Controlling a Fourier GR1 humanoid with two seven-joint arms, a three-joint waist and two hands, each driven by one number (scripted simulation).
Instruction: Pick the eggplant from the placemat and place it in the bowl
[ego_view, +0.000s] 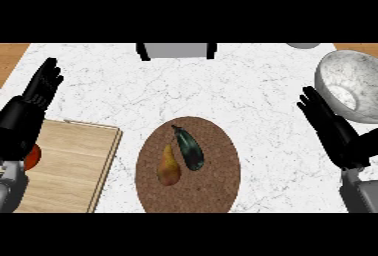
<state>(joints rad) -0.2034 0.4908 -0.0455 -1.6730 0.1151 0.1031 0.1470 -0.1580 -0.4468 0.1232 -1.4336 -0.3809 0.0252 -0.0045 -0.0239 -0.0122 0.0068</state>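
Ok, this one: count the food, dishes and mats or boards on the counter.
Eggplant: 1
Pear: 1
Red item, partly hidden: 1
Bowl: 1
Placemat: 1
Cutting board: 1
Total: 6

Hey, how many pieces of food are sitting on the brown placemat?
2: the dark eggplant near the placemat's middle, the pear just left of it. Nothing seems hidden there.

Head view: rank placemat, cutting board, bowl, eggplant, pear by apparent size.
1. placemat and cutting board: about alike, can't rank; the board is partly cut off.
2. bowl, also cut off at the view's edge.
3. eggplant, slightly longer than the pear.
4. pear.
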